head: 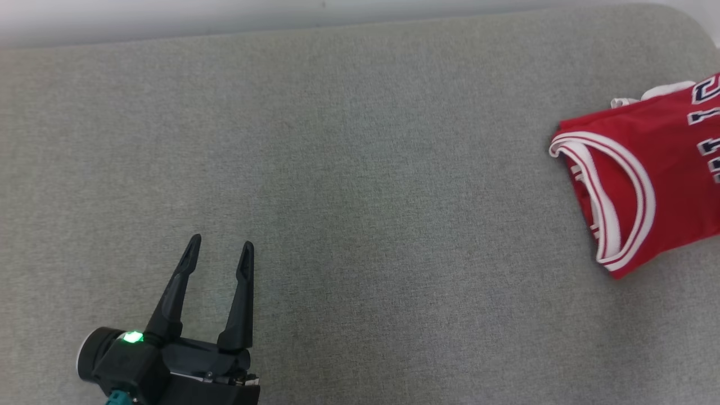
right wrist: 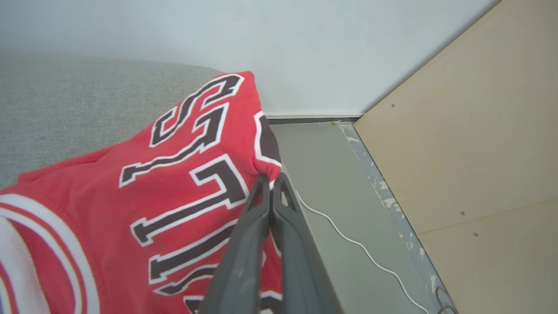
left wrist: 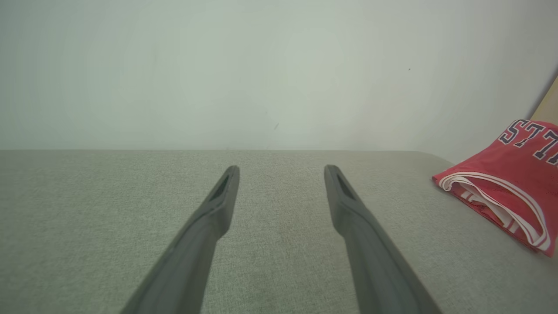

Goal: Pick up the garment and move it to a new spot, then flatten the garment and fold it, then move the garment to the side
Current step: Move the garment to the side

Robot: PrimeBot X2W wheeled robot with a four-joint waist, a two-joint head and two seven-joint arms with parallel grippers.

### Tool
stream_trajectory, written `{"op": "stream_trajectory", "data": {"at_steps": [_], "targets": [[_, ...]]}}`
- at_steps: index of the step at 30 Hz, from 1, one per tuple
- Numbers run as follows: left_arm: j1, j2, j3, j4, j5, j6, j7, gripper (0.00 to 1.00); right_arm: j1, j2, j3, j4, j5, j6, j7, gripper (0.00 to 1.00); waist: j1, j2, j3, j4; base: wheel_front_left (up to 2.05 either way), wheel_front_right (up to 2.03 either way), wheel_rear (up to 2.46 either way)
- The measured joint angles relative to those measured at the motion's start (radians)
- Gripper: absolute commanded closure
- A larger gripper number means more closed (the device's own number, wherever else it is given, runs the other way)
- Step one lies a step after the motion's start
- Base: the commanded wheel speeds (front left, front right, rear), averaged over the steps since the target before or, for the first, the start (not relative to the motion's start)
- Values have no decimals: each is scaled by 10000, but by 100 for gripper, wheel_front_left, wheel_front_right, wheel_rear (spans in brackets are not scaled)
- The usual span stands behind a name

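Observation:
The garment point(head: 647, 146) is a red jersey with white trim and dark lettering, folded into a bundle at the far right of the grey cushioned surface point(head: 360, 169). In the right wrist view my right gripper point(right wrist: 271, 179) is shut on the garment's point(right wrist: 130, 196) edge, pinching the fabric, which rises to a peak beside the tips. My left gripper point(head: 221, 246) stands open at the lower left, low over bare surface and far from the jersey. Between its spread fingers, the left gripper point(left wrist: 282, 171) holds nothing, with the garment point(left wrist: 510, 174) off to its right.
A pale wall point(left wrist: 261, 65) runs along the surface's far edge. Past the surface's right end, the right wrist view shows a grey floor point(right wrist: 331, 174) with a white cable point(right wrist: 362, 248) and a beige panel point(right wrist: 471, 152).

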Motion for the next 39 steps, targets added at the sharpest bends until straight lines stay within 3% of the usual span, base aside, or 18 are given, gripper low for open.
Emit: {"op": "stream_trajectory", "data": {"at_steps": [7, 15, 16, 17, 18, 24, 29, 39], "targets": [[-215, 221, -121, -73, 42, 0, 0, 0, -1098, -403, -915, 1488, -1538, 0, -1139, 100, 1, 0, 586, -111, 0, 0, 0], [-406, 347, -359, 21, 12, 0, 0, 0, -1688, -215, -2918, 2499, -2989, 0, -1910, 100, 1, 1, 1093, 38, 0, 0, 0], [-406, 389, -353, 38, -8, 0, 0, 0, -1707, -159, -3091, 2617, -3074, 0, -2036, 94, 1, 0, 1108, 62, 0, 0, 0], [-406, 426, -353, 46, -12, 0, 0, 0, -1723, -86, -3237, 2708, -3106, 0, -2184, 51, 1, 1, 1108, 75, 0, 0, 0], [-406, 441, -339, 48, -19, 0, 0, 0, -1769, 15, -3409, 2828, -3106, 0, -2259, 2, 1, 1, 1095, 77, 0, 0, 0], [-387, 518, -382, 40, 17, 0, 0, 0, -1766, 497, -3574, 3223, -3396, 0, -2777, 0, 0, 0, 872, -22, 0, 0, 0], [-289, 453, -355, -12, -207, 0, 0, 0, -1715, 443, -3638, 3536, -3369, 0, -3049, 0, 0, -1, 606, -85, 0, 0, 0], [380, -19, 291, -58, -719, 0, 0, 0, -550, 211, -2589, 4134, -953, 0, -5016, 0, -2, -2, -411, -103, 0, 0, 0]]}}
